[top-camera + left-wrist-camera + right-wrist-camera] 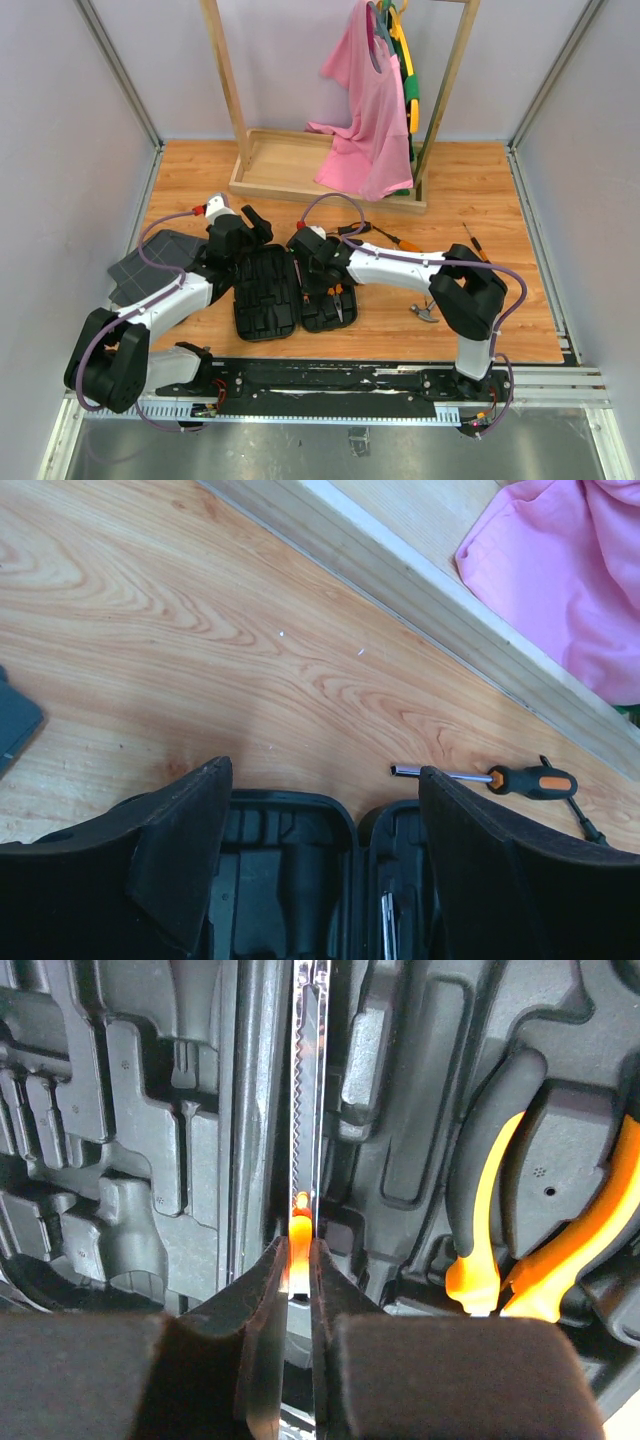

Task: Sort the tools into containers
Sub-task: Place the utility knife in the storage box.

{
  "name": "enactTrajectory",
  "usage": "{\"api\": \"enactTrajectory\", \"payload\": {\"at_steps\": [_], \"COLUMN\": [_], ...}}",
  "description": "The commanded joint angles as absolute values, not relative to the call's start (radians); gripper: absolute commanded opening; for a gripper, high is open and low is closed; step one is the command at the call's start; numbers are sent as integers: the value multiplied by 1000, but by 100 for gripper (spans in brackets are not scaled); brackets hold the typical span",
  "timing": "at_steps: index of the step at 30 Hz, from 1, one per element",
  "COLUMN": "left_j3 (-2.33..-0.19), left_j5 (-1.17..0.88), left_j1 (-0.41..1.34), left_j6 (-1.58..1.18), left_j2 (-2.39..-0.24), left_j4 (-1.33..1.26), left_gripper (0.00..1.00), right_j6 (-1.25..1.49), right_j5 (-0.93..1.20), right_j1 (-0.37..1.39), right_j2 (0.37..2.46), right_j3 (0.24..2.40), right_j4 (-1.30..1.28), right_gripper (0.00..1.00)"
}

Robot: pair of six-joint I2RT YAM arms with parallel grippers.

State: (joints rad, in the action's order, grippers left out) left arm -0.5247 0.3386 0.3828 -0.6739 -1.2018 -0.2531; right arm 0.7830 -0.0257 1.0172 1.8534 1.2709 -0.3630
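A thin serrated steel tool (308,1110) is being pinched by the right gripper (298,1255) over the open tool case (265,295); the left gripper (322,780) is being held wide open at its far edge

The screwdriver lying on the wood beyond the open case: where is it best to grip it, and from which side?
Probably the screwdriver by its orange-and-black handle, from above, fingers across it: it lies flat on the table, and the handle is thicker than the thin steel shaft.
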Motion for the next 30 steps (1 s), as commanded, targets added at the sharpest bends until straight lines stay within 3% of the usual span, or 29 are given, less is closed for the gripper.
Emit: {"api": "enactTrajectory", "payload": {"at_steps": [1, 8, 11, 16, 23, 30], "left_j3": [-517, -518, -521, -523, -525, -529], "left_j5": [348, 345, 344, 344, 342, 343], "left_j1": [376, 376, 376, 376, 377, 376], "left_j6": [-667, -667, -667, -665, -666, -667], "left_j2": [-1210, -1216, -1221, -1220, -1224, -1227], "left_j4": [-282, -281, -281, -279, -278, -275], "left_gripper": [79, 79, 79, 79, 79, 79], "right_j6": [799, 799, 794, 744, 675, 646], "right_j5": [-23, -26, -39, -98, -111, -88], "right_j1": [1037, 1040, 1039, 1033, 1015, 998], "right_j2": [1860, 1835, 1820, 1782, 1803, 1860], "right_j3": [1288, 1262, 1253, 1253, 1313, 1376], "right_j4": [-368, -369, -367, -368, -368, -397], "right_gripper": [14, 33, 35, 33, 18, 14]}}
